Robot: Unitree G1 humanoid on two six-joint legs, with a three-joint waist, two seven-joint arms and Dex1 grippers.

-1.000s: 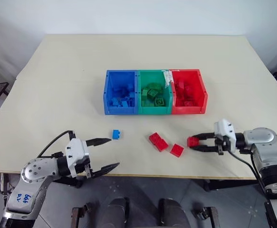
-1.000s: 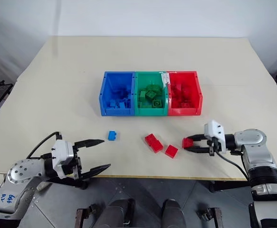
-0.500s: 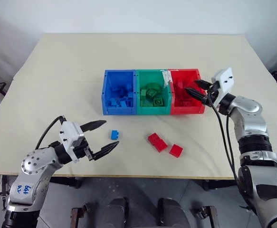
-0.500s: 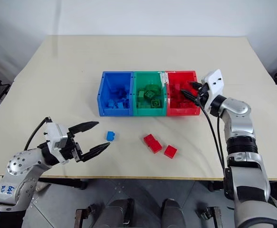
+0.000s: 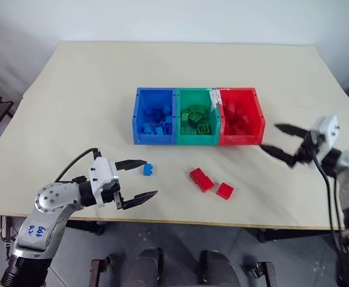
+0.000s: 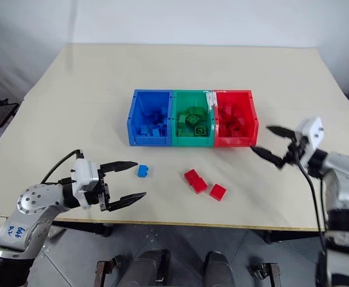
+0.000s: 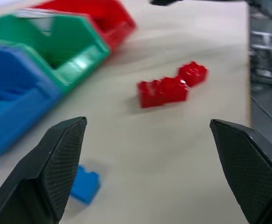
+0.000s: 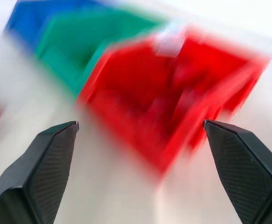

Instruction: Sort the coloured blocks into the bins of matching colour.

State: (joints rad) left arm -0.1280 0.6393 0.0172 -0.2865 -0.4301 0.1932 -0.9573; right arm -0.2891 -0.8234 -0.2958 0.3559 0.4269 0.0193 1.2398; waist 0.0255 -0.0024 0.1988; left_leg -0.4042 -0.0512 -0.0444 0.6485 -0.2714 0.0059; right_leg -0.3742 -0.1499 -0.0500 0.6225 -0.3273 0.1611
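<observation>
beige table (image 5: 90,89); left gripper (image 5: 137,179) gaping near blue block (image 5: 148,170); right gripper (image 5: 278,140) gaping, empty.

Table (image 5: 90,84): smooth matt cream top, faint sheen toward the far edge

Bins (image 5: 198,140): moulded plastic, smooth, slightly glossy walls; white tape (image 5: 212,95) on the green-red divider looks papery, matt

Blocks: hard glossy plastic with studs – blue block (image 5: 148,170), long red block (image 5: 201,179), square red block (image 5: 225,191)

Left gripper (image 5: 136,179): black matt fingers, fine cross-hatched pads (image 7: 63,154); white plastic housing, brushed grey metal arm shell

Right gripper (image 5: 279,139): same black textured fingers, white plastic housing
</observation>
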